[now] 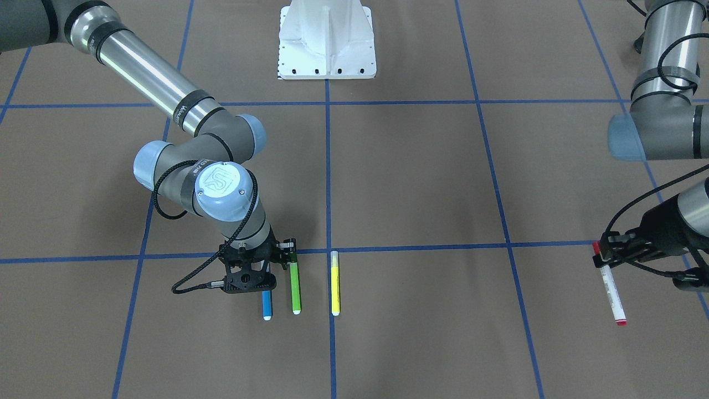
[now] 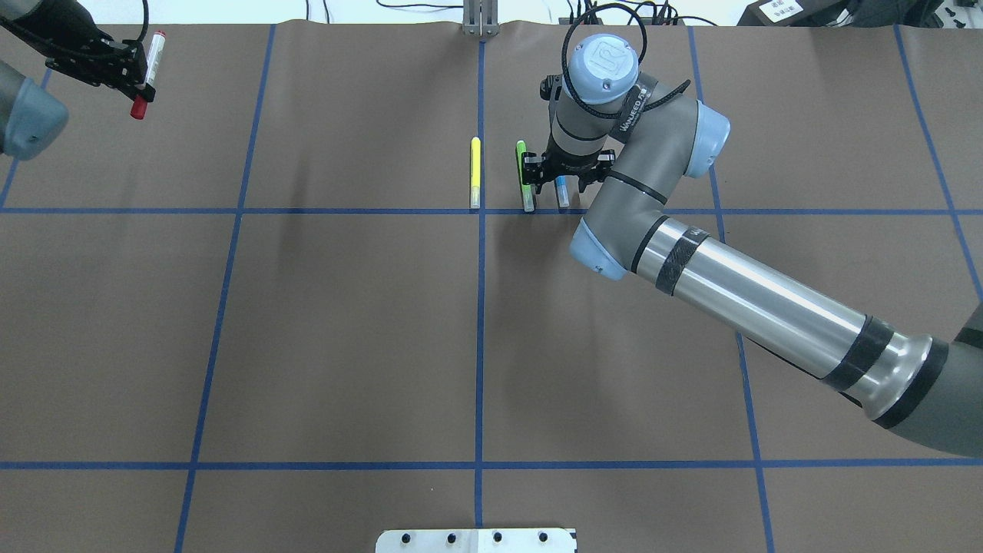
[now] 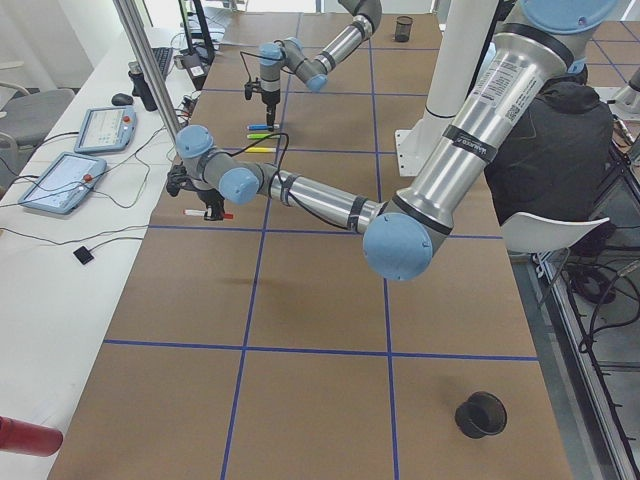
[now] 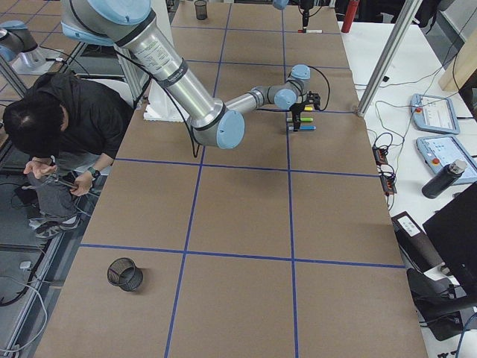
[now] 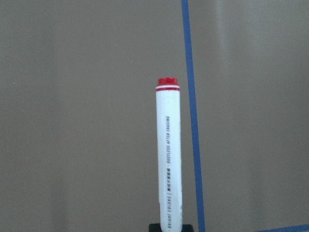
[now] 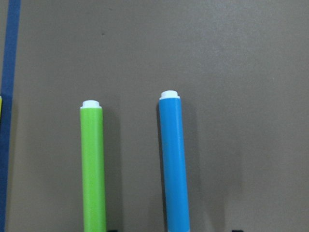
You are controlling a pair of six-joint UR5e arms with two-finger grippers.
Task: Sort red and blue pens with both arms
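The left gripper (image 2: pixel 140 77) was clamped on the red-capped white marker (image 2: pixel 155 54) near its cap, holding it over the far left corner of the tabletop (image 2: pixel 345 322). The right gripper (image 2: pixel 559 175) hung with jaws apart astride the blue marker (image 6: pixel 173 164). That marker lay near the far edge, beside the green marker (image 6: pixel 92 169) and the yellow marker (image 1: pixel 334 282).

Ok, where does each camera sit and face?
Front-facing: across table, facing robot; right arm view-left, left arm view-right.
Overhead: behind robot, looking down; both arms.
Exterior left: table's left end; left arm nearest.
Exterior right: table's right end; right arm nearest.
Left wrist: down onto gripped red pen.
Right wrist: down onto blue pen.
Shared: both wrist pens appear overhead.
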